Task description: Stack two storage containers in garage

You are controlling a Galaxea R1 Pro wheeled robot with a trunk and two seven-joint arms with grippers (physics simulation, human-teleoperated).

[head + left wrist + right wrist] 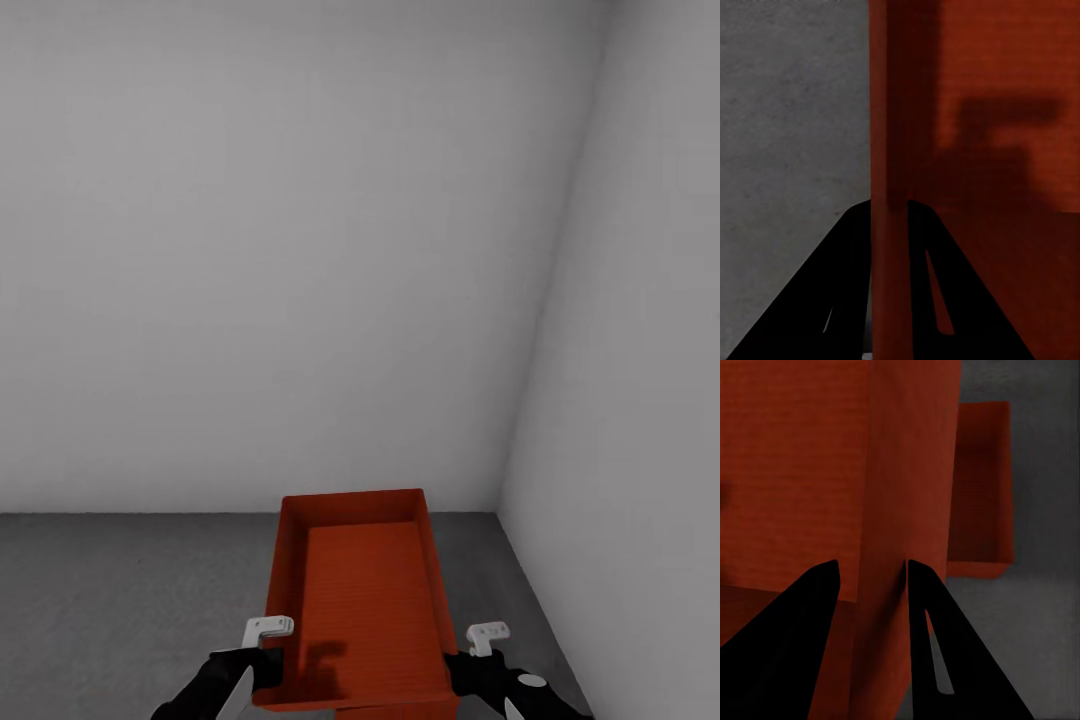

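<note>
The left (pixel 262 655) gripper holds the bin (pixel 365 610) by its side wall, above the garage floor (pixel 120 600). A second bin (pixel 979 487) lies below. Line up the edges, then lower slowly.

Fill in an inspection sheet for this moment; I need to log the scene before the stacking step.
Surface: dark grey speckled concrete floor, bare where visible.
Job's things: held storage container, red-orange, open top up, between both arms near a wall corner. Second container sits on the floor below and beside the held one in the right wrist view.
Clutter: nothing seen.
Grippers: left gripper has its jaws astride the held container's side wall, shut on it; right gripper has its jaws parted, both fingertips on the inner side of the opposite wall.
Cables: nothing seen.
Surroundings: plain white-grey walls meeting in a corner ahead and to the right.
</note>
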